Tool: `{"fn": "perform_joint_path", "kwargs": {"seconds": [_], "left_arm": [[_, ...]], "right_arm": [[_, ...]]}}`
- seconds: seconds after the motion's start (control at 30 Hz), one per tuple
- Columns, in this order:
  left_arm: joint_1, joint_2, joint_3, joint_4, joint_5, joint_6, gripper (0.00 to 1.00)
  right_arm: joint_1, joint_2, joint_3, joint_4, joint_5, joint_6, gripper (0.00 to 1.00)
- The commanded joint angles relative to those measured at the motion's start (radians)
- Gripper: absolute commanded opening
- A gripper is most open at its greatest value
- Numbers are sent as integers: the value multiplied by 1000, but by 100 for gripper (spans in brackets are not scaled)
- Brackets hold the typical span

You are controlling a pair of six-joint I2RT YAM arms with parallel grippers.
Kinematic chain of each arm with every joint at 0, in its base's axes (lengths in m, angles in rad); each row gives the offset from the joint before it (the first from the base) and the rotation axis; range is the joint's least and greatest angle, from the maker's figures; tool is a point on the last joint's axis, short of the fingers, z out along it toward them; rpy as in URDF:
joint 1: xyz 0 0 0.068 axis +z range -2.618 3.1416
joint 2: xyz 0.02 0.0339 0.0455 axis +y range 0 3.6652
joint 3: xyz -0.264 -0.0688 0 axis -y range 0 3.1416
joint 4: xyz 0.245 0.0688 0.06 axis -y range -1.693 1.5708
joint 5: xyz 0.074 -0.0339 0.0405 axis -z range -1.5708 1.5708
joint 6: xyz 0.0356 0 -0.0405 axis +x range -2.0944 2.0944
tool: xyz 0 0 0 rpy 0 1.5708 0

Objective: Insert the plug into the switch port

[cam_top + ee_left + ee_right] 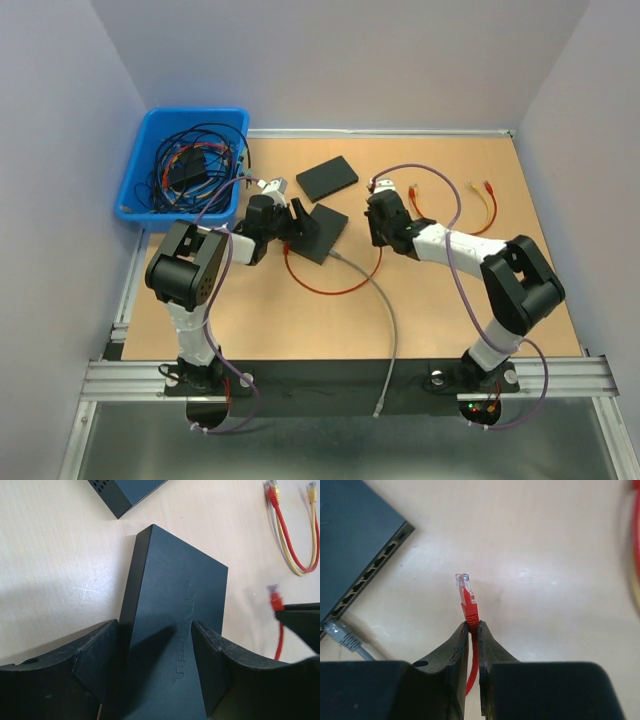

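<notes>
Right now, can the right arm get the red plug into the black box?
Probably yes: the switch shows open ports facing the red plug, with only bare table between.

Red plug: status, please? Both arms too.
Left end effector straddles switch's edge. Right end effector pinches red cable behind plug. Plug short of ports; grey cable occupies one.

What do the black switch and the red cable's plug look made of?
Switch: matte black casing with an embossed logo, likely moulded plastic, possibly painted metal. Plug: clear, glossy plastic tip; the red boot behind it looks rubbery.
</notes>
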Motion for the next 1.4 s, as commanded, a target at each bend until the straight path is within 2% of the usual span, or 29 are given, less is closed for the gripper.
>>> {"fn": "perform_joint_path", "kwargs": {"seconds": [0.0,0.2,0.43,0.7,0.93,1.2,1.37], "left_arm": [[-13,86,-54,-261,24,-6,73],[-13,94,-54,-261,24,-8,73],[-12,95,-54,-259,22,-9,73],[-14,97,-56,-259,22,-12,73],[-13,100,-53,-261,25,-11,73],[-14,104,-48,-262,27,-9,73],[-14,106,-47,-265,29,-8,73]], "right_arm": [[1,-96,53,-115,222,-48,0],[-1,-205,78,-195,405,-81,0],[-1,-332,202,-281,488,-131,1],[1,-392,363,-326,561,-213,0],[1,-415,498,-332,531,-314,0],[1,-420,681,-340,341,-341,0],[2,-379,765,-341,307,-403,0]]}}
